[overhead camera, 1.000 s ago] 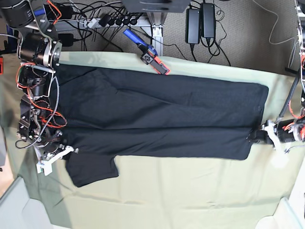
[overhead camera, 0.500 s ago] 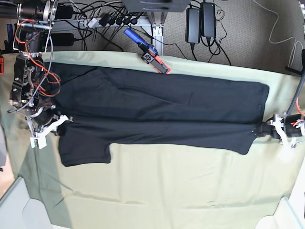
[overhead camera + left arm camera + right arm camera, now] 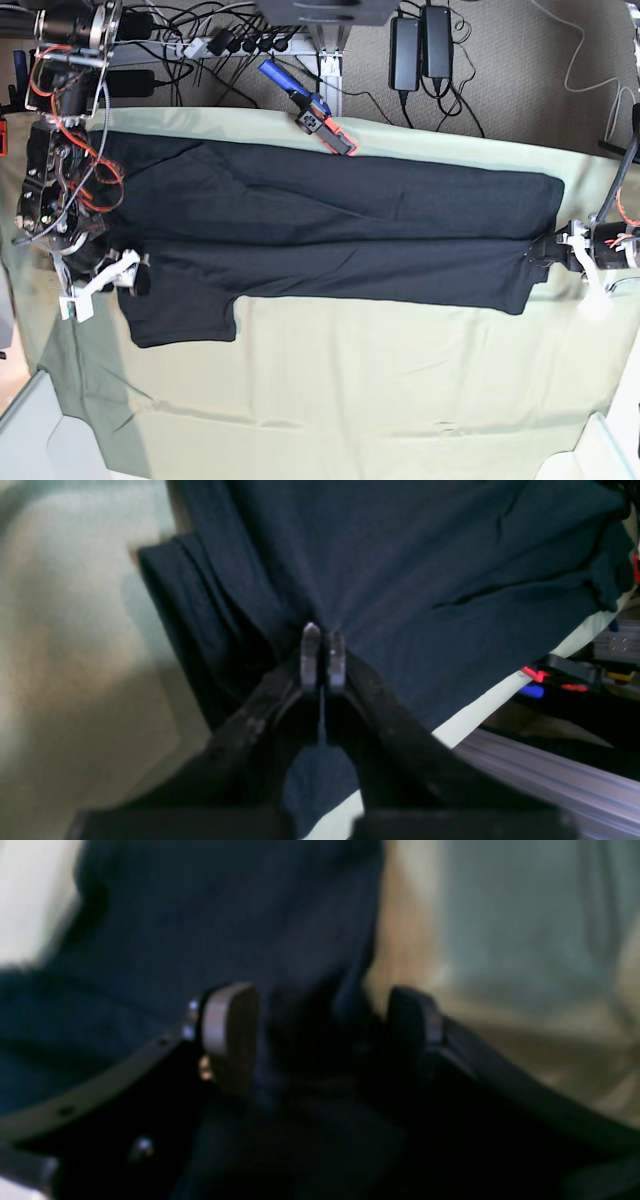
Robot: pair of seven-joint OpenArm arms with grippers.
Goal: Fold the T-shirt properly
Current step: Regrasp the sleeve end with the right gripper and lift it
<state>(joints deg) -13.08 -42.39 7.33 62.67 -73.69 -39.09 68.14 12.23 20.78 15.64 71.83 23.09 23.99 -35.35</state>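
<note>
The black T-shirt (image 3: 340, 230) lies stretched lengthwise on the pale green cloth (image 3: 350, 400), with one short sleeve (image 3: 180, 315) sticking out toward the near side at the left. At its right end my left gripper (image 3: 540, 265) is shut on the edge; the left wrist view shows the fingertips (image 3: 311, 635) pinched together on the dark fabric (image 3: 425, 580). At the left end my right gripper (image 3: 125, 278) stands open. In the right wrist view its two pads (image 3: 230, 1035) are well apart, with black fabric (image 3: 225, 915) lying between them.
A red and blue tool (image 3: 320, 118) lies on the cloth's far edge. Power bricks (image 3: 420, 50) and cables sit on the floor beyond the table. A pale bin corner (image 3: 600, 450) shows at the near right.
My right gripper has opened and let go of the T-shirt's left end after drawing it to the left. The left gripper has stayed shut on the right end, shifting only slightly.
</note>
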